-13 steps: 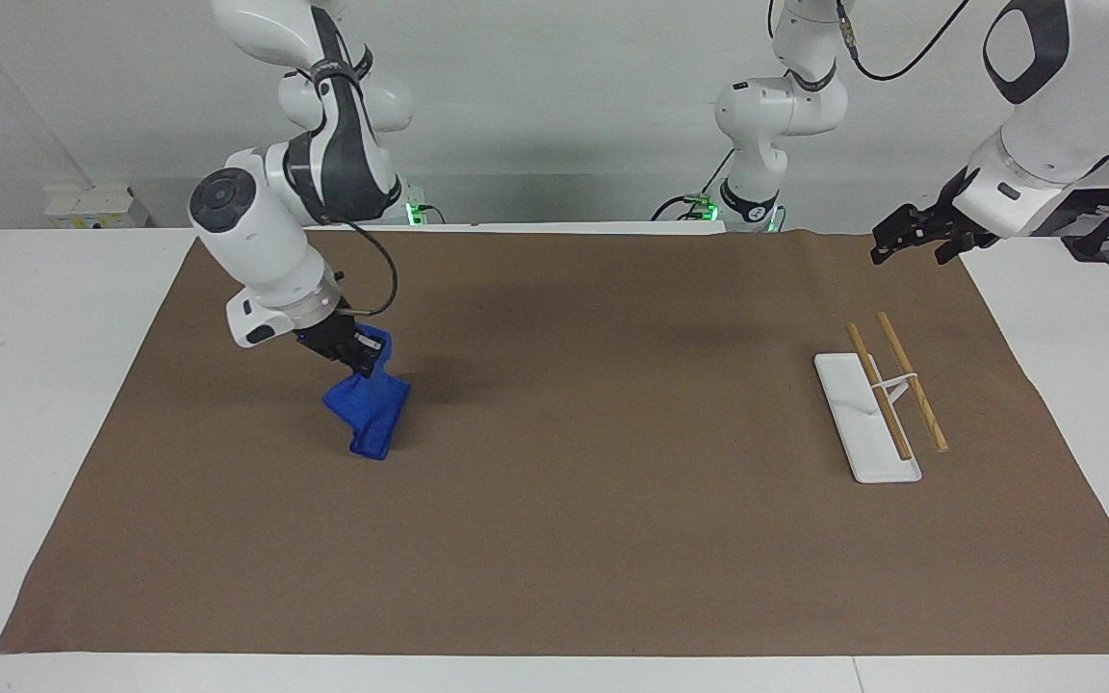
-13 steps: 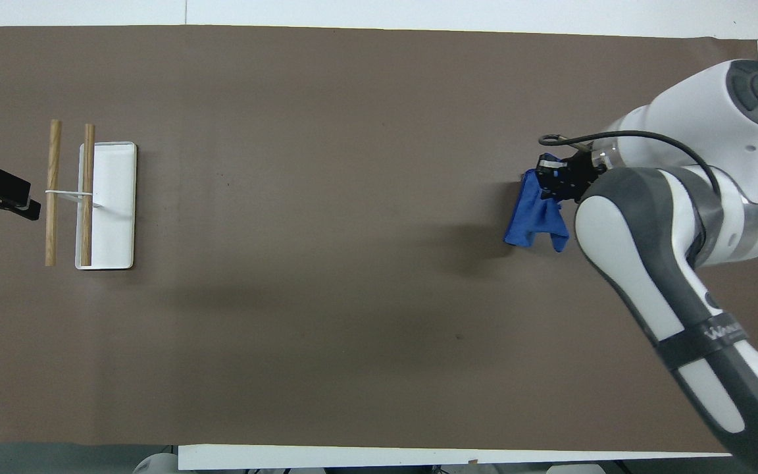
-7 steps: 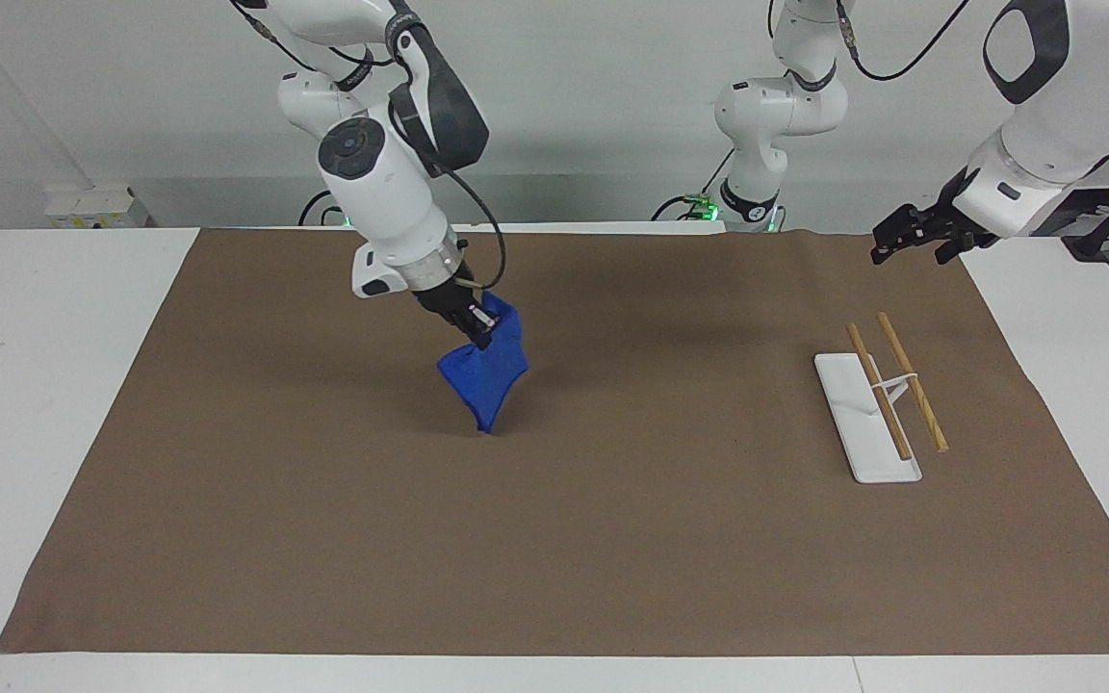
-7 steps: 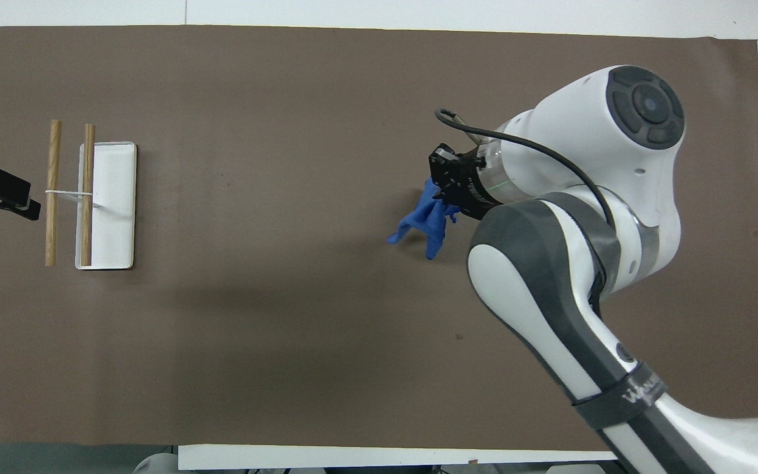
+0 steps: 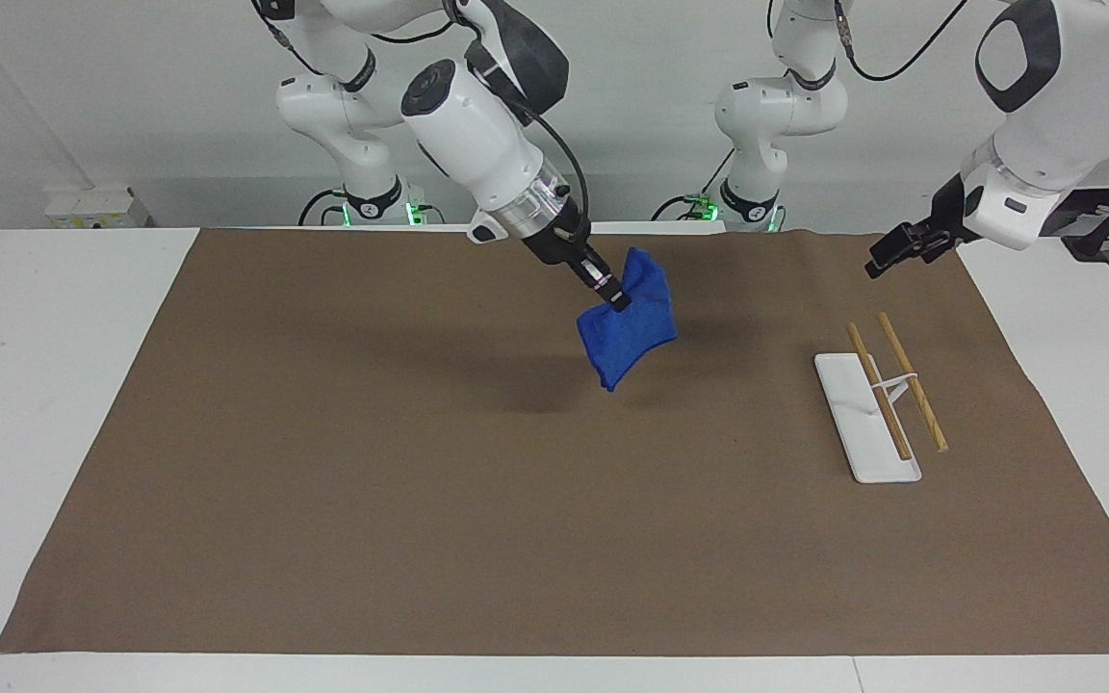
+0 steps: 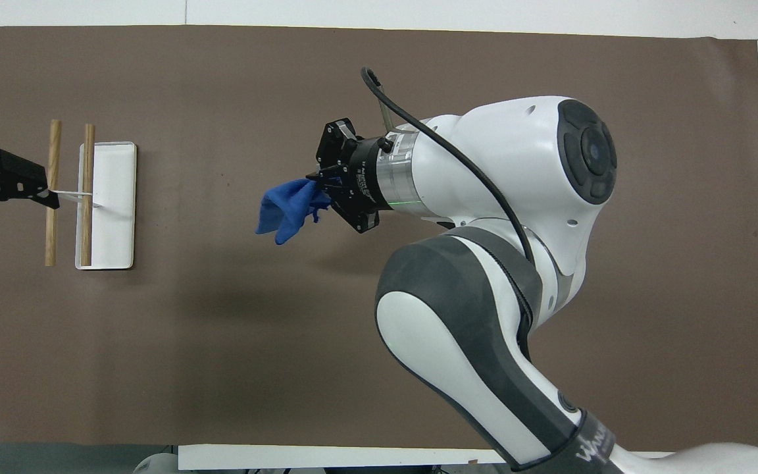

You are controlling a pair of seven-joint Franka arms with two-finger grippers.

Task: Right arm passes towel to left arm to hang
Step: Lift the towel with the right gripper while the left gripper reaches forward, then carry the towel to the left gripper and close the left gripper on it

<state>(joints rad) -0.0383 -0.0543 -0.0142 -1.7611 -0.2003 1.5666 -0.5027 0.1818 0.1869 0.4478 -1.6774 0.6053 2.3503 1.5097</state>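
The bright blue towel (image 5: pixel 627 337) (image 6: pixel 287 210) hangs bunched in the air over the middle of the brown mat. My right gripper (image 5: pixel 617 300) (image 6: pixel 320 191) is shut on its upper edge, and the cloth droops below the fingertips clear of the mat. My left gripper (image 5: pixel 884 258) (image 6: pixel 10 207) hovers open and holds nothing, over the mat's edge at the left arm's end, by the rack and well apart from the towel.
A rack with a white base (image 5: pixel 858 414) (image 6: pixel 112 204) and two wooden rods (image 5: pixel 913 380) (image 6: pixel 53 191) stands on the mat (image 5: pixel 420 481) toward the left arm's end. The right arm's big elbow fills much of the overhead view.
The right arm has carried the towel from the right arm's end of the mat to over its middle, lifting it higher. The left gripper has shifted slightly toward the rack.
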